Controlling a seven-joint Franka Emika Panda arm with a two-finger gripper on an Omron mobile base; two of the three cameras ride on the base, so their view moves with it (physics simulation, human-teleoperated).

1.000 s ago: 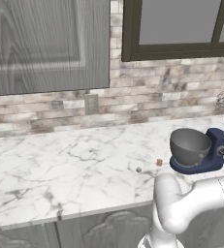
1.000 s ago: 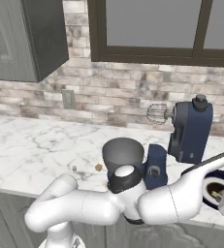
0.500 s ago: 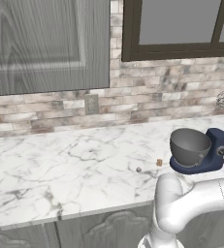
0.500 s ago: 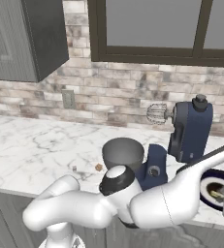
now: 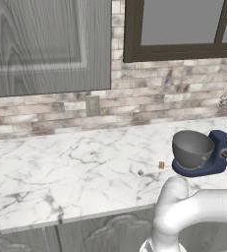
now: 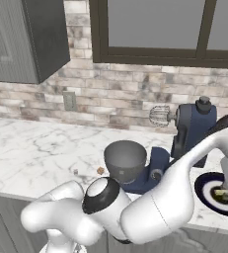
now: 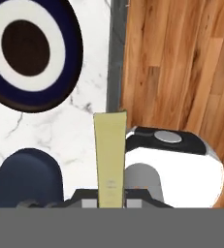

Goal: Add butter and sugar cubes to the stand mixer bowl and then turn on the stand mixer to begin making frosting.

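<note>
The navy stand mixer (image 5: 206, 160) stands at the counter's right with its head (image 6: 194, 123) tilted back, the whisk (image 6: 160, 116) raised and the grey bowl (image 5: 191, 149) on the base. The tan sugar cube (image 5: 161, 165) lies on the marble just left of the bowl. The pale sugar cube (image 5: 140, 172) sits a little further left. Both also lie left of the bowl (image 6: 125, 159) as sugar cubes. My gripper (image 7: 109, 196) is far right of the mixer, above a plate, shut on the butter, a pale yellow flat bar (image 7: 109, 155).
A navy plate (image 6: 207, 190) with a white ring and dark centre lies right of the mixer, near the counter's front edge (image 7: 116, 53). Wooden floor (image 7: 181, 63) lies beyond that edge. A wall socket (image 5: 92, 105) is on the brick backsplash, with cabinets above.
The arm's elbow has shifted a little left and down in the right base view. Sugar cubes and mixer have not moved.
</note>
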